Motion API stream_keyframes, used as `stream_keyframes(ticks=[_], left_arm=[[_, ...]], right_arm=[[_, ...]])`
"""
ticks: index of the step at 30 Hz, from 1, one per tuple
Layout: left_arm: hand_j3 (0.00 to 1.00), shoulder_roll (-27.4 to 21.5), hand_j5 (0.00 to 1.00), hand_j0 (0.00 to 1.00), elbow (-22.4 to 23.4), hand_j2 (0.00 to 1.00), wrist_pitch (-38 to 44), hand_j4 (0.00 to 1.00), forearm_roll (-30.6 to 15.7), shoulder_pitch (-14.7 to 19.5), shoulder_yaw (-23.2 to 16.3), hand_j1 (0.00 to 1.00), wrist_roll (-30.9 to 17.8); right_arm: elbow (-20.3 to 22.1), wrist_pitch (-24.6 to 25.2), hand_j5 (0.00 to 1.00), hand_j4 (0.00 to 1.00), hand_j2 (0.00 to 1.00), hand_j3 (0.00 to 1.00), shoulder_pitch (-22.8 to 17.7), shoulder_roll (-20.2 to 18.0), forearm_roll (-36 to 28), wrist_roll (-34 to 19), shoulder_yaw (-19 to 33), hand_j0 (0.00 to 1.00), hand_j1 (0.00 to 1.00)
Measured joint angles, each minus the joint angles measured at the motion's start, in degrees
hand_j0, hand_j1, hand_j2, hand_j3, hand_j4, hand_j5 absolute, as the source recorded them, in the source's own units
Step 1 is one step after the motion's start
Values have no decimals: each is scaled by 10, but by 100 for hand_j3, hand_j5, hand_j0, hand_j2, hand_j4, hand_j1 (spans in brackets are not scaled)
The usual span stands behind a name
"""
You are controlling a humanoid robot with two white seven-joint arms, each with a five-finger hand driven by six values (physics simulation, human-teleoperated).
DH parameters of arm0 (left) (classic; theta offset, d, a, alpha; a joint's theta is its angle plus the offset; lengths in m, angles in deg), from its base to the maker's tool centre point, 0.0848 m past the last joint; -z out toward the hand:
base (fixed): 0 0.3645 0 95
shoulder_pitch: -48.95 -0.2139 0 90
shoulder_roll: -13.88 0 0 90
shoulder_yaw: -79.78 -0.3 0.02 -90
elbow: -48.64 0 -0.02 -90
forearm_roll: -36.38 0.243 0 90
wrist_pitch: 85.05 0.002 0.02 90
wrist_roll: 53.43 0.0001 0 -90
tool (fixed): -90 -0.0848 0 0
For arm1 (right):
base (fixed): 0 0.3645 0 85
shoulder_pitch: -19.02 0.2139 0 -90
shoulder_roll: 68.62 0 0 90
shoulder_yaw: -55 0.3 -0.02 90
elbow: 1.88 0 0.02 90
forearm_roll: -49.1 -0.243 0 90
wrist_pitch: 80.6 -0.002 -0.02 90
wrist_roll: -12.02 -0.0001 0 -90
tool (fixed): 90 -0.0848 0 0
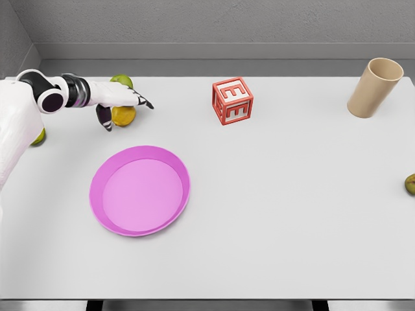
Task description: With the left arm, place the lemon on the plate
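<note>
At the far left edge of the white surface (272,214) a small yellow-green fruit (40,136) peeks out from behind the left arm (16,123), mostly hidden by it. The arm comes in from the left border and runs rightward, its black-and-white wrist leading to the left hand (120,103), which lies roughly level over the rear left part of the surface. The fingers reach right, one dark fingertip pointing past the lemon (124,115), while the thumb hangs down on the lemon's left side. The lemon sits just under the palm, between thumb and fingers; the hand looks loosely cupped over it, and whether it is actually gripped cannot be told. A green fruit (122,80) shows just behind the hand, partly covered by it.

Nearer the front and slightly right of the lemon lies the pink plate (140,190), nothing on it, with a bare strip of surface between it and the hand. Right of the plate the surface opens wide across the middle and front.

At the rear centre stands a red letter block (232,100), well apart from the hand. Far right, near the back edge, a tan cup (375,87) stands upright. At the right border a dull yellow-brown fruit (410,184) is cut off by the frame.
</note>
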Motion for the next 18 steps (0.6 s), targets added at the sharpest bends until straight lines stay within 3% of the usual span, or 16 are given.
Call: stream_keyframes(ticks=[18], left_arm=[[100, 5, 100, 100, 7, 100, 0, 100, 9, 6, 2, 100, 0]], right_arm=[[0, 0, 100, 100, 100, 100, 0, 0, 0, 0, 0, 100, 100]])
